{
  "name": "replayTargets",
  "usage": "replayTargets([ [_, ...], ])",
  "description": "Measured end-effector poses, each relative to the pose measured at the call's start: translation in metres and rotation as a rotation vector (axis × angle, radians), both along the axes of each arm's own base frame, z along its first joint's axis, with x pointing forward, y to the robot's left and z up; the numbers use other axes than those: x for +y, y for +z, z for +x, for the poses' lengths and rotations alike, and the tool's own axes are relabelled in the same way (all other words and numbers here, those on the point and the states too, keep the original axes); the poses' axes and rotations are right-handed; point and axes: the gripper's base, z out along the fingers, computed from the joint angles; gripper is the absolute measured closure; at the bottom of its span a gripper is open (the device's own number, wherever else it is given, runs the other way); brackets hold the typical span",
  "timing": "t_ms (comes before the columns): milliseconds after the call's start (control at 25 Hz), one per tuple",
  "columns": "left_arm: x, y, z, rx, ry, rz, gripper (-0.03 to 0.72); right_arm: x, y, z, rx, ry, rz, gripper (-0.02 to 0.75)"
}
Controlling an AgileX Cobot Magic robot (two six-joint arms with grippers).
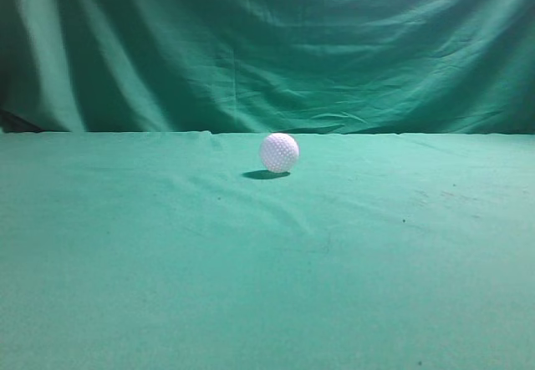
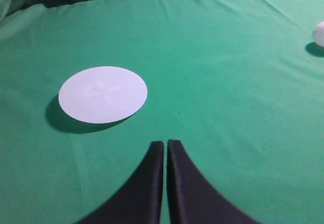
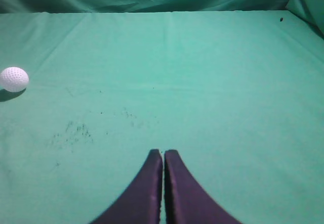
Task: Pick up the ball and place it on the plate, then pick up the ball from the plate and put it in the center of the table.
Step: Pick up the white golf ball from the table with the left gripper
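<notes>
The ball sits alone on the table, near the middle of the exterior view and toward the back edge, just in front of the draped backdrop; nothing touches it. From my left wrist it shows only as a sliver at about two o'clock, cut by the frame edge, while the plate lies flat at about nine o'clock, well apart from the ball. From my right wrist the ball is off at about ten o'clock. My left pincer has its two fingers pressed together with only a hairline gap, holding nothing, and my right pincer is the same. Neither arm shows in the exterior view. I judge the task is at its very start: the first pick-up is not yet made. To do it well, I would spread one pincer wide before coming near, centre it over the ball, come straight down so a finger does not nudge it into rolling, and close gently across its middle. The cloth is wrinkled, so a bumped ball could wander.
</notes>
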Motion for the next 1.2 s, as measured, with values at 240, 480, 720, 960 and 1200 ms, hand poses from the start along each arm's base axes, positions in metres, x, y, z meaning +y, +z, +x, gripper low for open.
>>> replayTargets([
  [240,0.0,0.0,0.0,0.0,0.0,0.0,0.688,0.0,0.0,0.0,0.0,0.0,0.0,0.738],
  [480,0.001,0.014,0.003,-0.144,0.029,-0.084,0.688,0.0,0.0,0.0,0.0,0.0,0.0,0.738],
  [720,0.009,0.039,0.003,-0.417,0.107,-0.217,0.688,0.0,0.0,0.0,0.0,0.0,0.0,0.738],
  [960,0.008,0.047,0.001,-0.391,0.108,-0.445,0.688,0.0,0.0,0.0,0.0,0.0,0.0,0.738],
  [1200,-0.001,0.081,0.006,-0.222,0.041,-0.351,0.688,0.0,0.0,0.0,0.0,0.0,0.0,0.738],
])
